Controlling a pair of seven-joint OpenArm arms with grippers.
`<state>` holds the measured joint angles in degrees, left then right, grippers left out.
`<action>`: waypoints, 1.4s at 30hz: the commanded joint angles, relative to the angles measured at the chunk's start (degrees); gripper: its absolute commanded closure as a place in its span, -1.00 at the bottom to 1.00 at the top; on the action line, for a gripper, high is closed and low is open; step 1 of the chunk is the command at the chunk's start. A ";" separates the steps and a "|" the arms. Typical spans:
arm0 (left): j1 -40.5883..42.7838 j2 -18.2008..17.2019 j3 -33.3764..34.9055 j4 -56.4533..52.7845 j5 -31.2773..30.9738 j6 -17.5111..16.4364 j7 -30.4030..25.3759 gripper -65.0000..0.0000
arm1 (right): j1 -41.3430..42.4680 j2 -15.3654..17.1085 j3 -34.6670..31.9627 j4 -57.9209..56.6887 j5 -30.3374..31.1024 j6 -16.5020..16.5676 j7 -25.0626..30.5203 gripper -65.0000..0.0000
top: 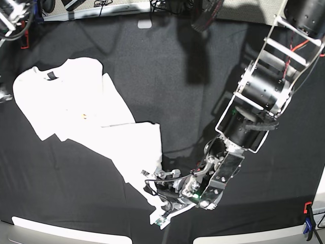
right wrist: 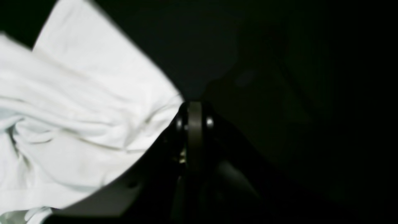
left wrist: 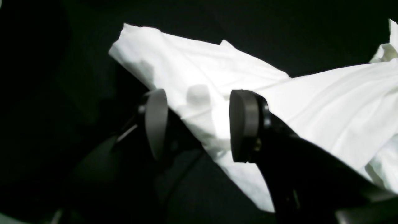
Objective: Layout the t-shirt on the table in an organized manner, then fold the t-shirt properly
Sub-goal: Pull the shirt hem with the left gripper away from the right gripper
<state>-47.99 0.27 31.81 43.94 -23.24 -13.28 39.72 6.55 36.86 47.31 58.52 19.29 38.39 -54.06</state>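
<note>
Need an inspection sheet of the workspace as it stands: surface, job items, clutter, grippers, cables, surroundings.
Surface: table draped in black cloth, lying smooth.
Job's things: t-shirt white, plain side up, rumpled, stretched diagonally from far left to near centre; not laid flat, not folded.
Clutter: small white patch on the cloth at the far edge.
Grippers: left gripper open, jaws hovering above the shirt's near end. Right gripper shut at the shirt's edge; cannot tell whether cloth is pinched.
Cables: red wires along the left arm; black leads beyond the far edge.
Surroundings: orange and blue clamp at the near right edge.
</note>
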 commanded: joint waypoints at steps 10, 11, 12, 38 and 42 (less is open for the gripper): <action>3.02 0.37 -0.31 0.74 3.30 0.26 -5.07 0.08 | 0.90 3.26 0.57 0.90 8.02 0.24 -3.30 1.00; 3.08 0.37 -0.31 0.74 3.28 0.55 -5.11 0.08 | 0.92 2.95 0.57 0.90 8.20 0.24 -3.72 1.00; 3.06 0.39 -0.31 0.74 3.28 1.70 -5.51 0.08 | 0.90 2.69 0.57 0.90 8.17 0.22 -3.91 1.00; 2.25 8.24 -0.22 -13.11 1.44 5.92 -7.82 0.59 | 0.92 -7.78 0.57 0.90 13.57 1.61 -5.35 0.61; 2.08 8.09 -0.22 -13.09 8.37 5.97 -5.40 1.00 | 0.92 -7.80 0.57 0.90 13.60 1.61 -5.33 0.61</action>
<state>-43.70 7.16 31.79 29.95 -14.41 -7.16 34.83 6.55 27.44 47.64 58.50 31.62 39.46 -59.72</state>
